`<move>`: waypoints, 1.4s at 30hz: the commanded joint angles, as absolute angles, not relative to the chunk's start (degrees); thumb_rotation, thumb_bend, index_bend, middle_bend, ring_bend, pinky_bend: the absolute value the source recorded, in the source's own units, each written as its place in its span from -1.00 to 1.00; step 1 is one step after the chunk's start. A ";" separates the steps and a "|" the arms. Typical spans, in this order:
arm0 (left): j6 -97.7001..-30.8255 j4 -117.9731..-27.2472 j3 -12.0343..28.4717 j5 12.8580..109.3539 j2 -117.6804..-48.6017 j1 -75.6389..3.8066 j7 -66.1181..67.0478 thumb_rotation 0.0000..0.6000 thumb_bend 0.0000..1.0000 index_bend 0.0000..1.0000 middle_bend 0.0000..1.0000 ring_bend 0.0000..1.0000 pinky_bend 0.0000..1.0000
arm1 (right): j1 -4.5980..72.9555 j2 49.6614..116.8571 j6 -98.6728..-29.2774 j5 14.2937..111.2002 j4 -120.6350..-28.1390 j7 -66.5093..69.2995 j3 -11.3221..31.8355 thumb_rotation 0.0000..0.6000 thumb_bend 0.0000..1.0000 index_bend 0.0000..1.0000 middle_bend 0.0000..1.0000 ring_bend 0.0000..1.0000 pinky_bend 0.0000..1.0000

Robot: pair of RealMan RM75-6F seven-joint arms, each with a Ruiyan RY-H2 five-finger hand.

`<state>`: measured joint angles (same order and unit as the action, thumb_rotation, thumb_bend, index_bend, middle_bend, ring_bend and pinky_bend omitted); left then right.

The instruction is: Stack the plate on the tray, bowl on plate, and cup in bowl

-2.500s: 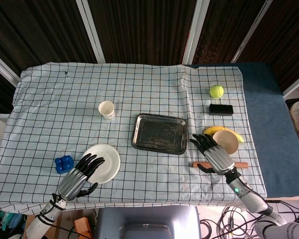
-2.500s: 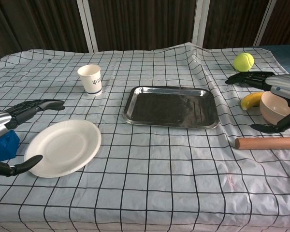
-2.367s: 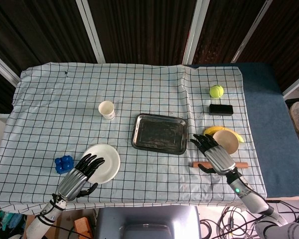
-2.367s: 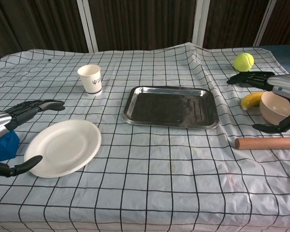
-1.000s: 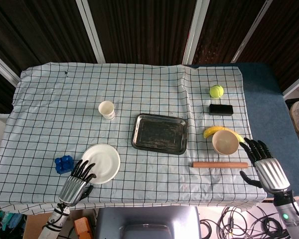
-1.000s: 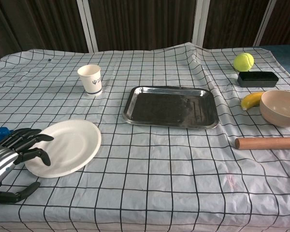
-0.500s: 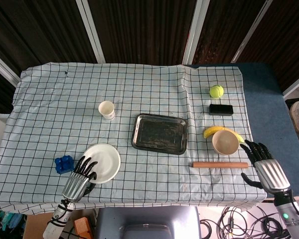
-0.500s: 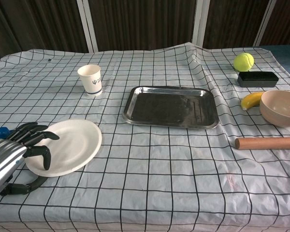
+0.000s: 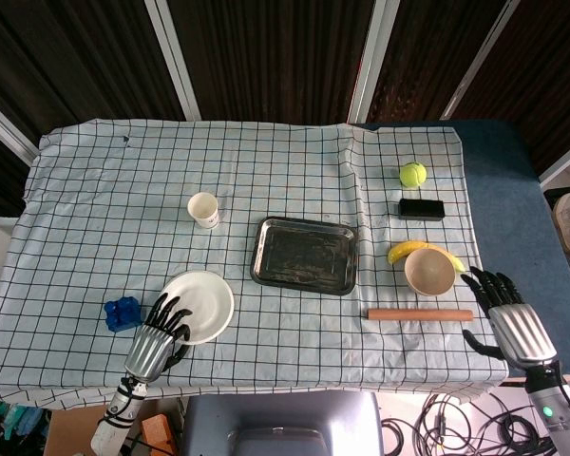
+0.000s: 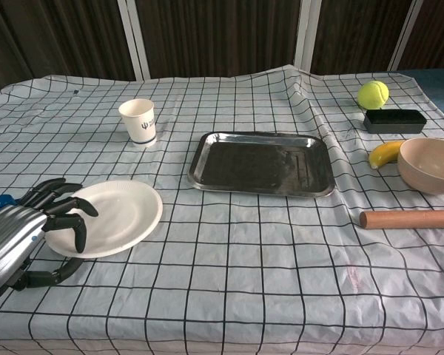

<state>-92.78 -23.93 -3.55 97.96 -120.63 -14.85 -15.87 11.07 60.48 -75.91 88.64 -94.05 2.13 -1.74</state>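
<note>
The white paper plate lies at the front left of the checked cloth. My left hand grips its left rim, fingers curled over the top and thumb low at the near edge. Mid-table sits the bare steel tray. The tan bowl stands at the right. The paper cup stands upright behind the plate. My right hand hovers at the cloth's right edge near the bowl, fingers spread and holding nothing; the chest view does not show it.
A wooden rolling pin lies in front of the bowl, a banana just behind it. Further back are a black box and a tennis ball. A blue toy sits left of my left hand.
My left hand moved right onto the plate's rim, and the plate shifted a little right and away with it. The right hand, earlier over the bowl, has withdrawn to the cloth's right edge.
</note>
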 commanded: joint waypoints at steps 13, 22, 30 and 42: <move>-104.23 -18.68 -1.16 96.44 -122.54 -15.62 -22.61 1.00 0.07 0.41 -0.20 -0.71 -0.90 | 10.63 60.32 -76.38 88.67 -94.09 2.64 -1.15 1.00 -0.52 -1.00 -1.00 -1.00 -1.00; -106.92 -24.32 1.36 96.38 -119.82 -22.33 -20.98 1.00 0.06 0.42 -0.20 -0.70 -0.90 | 9.63 59.84 -78.68 88.29 -94.06 4.67 -0.08 1.00 -0.52 -1.00 -1.00 -1.00 -1.00; -99.46 -32.36 3.95 95.98 -118.46 -30.76 -17.45 1.00 0.06 0.42 -0.20 -0.70 -0.90 | 8.66 58.88 -80.56 85.89 -93.34 7.03 1.85 1.00 -0.52 -1.00 -1.00 -1.00 -1.00; -88.07 -32.64 7.25 93.95 -120.51 -40.43 -15.17 1.00 0.05 0.42 -0.22 -0.70 -0.90 | 6.97 56.93 -82.59 80.52 -92.22 15.11 5.68 1.00 -0.52 -1.00 -1.00 -1.00 -1.00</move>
<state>-89.55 -33.04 6.73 94.56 -119.83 -39.24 -14.97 7.50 57.35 -81.81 81.56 -92.62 13.69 4.79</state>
